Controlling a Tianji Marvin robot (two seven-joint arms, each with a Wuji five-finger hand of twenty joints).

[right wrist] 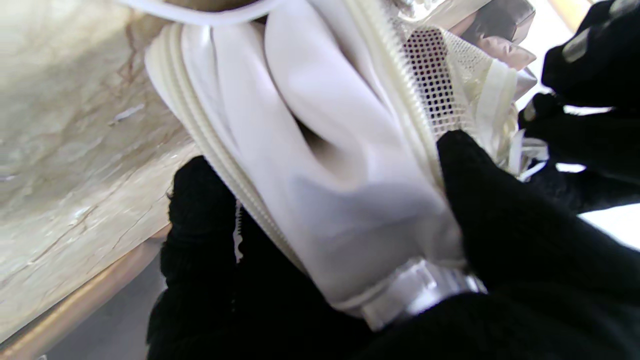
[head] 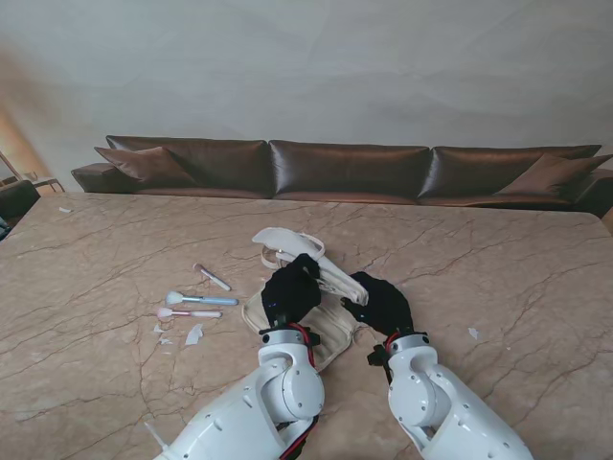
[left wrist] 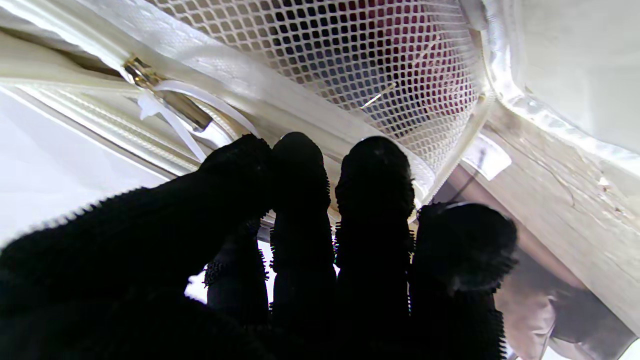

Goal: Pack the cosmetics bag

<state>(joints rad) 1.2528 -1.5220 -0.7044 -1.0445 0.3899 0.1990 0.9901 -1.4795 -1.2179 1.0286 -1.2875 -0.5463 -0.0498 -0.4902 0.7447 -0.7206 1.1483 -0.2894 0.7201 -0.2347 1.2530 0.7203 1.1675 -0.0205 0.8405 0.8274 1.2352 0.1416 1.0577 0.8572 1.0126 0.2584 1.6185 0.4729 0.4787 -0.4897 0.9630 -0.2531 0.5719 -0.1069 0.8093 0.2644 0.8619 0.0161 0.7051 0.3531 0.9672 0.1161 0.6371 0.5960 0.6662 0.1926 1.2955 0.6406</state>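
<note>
Right hand (right wrist: 465, 260) pinching cosmetics bag (head: 316, 326) flap; left hand (head: 290, 292) on bag's mesh pocket (left wrist: 360, 55), grip unclear. Makeup brushes (head: 199, 300) left of bag.

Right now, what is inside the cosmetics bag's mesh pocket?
Through the mesh pocket of the cosmetics bag, the left wrist view shows only dark red and bluish patches and a thin pale line. What they are cannot be told. The left hand is at the bag's opening.

No readable text, label, brand, number or sign shows in any of the views.
</note>
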